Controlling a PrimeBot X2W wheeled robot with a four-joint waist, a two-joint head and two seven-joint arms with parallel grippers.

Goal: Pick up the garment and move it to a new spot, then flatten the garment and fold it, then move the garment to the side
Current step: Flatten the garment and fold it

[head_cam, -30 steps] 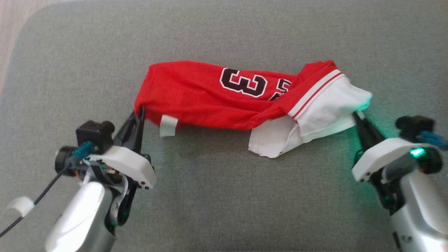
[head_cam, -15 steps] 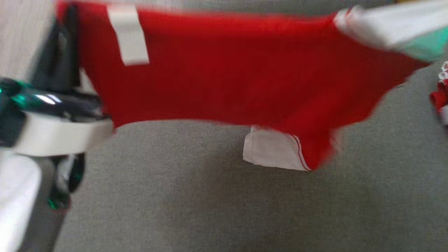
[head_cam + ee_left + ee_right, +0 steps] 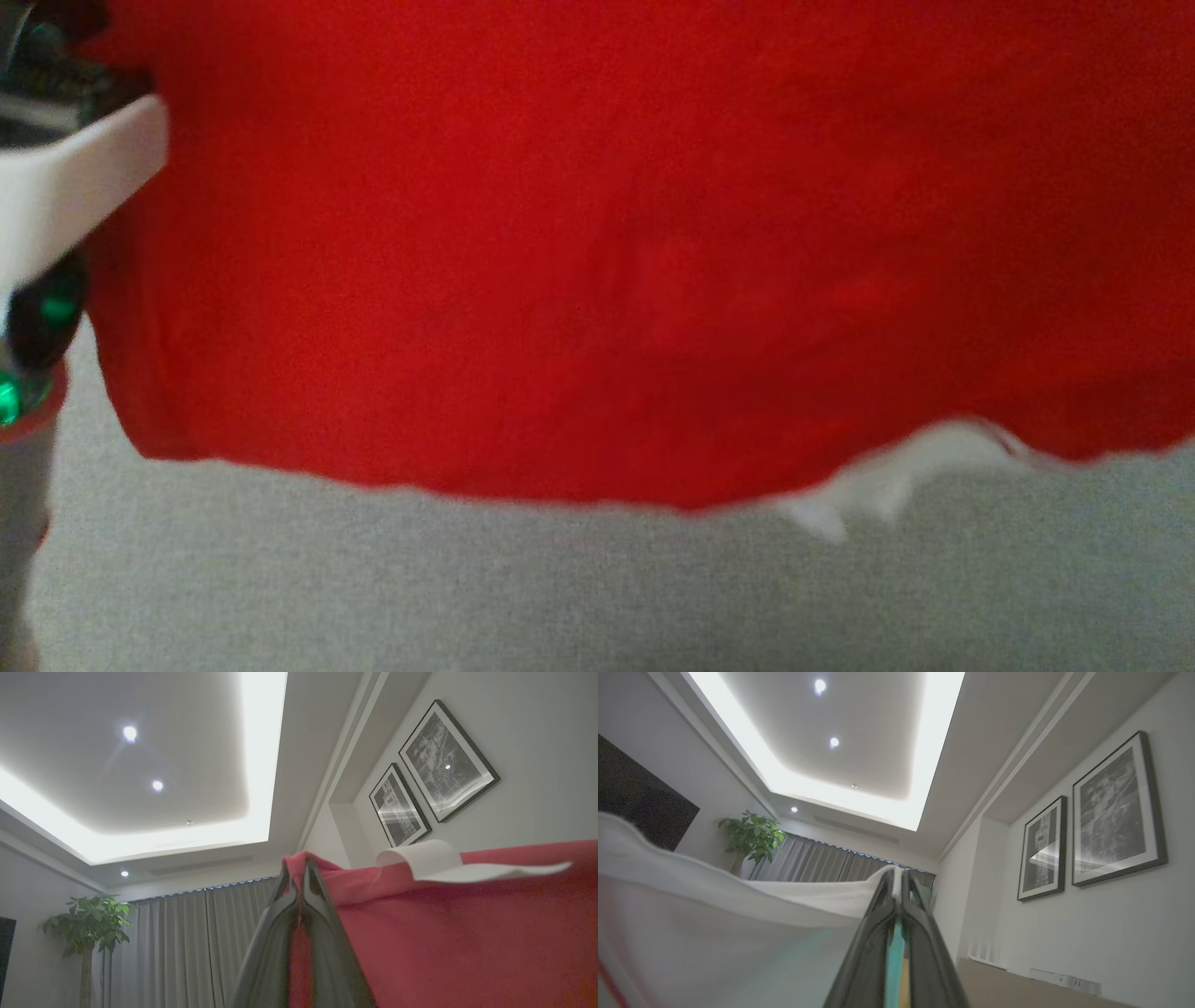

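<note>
Grey fabric surface beneath. Red garment, aloft and spread: left end effector and right end effector each clamped on its top edge, likely for relocation.

Plain grey fabric surface

We see the garment in plain red with a white edge at its hem, and white by the dark right gripper. Its label is white. The fabric surface is plain grey.
</note>
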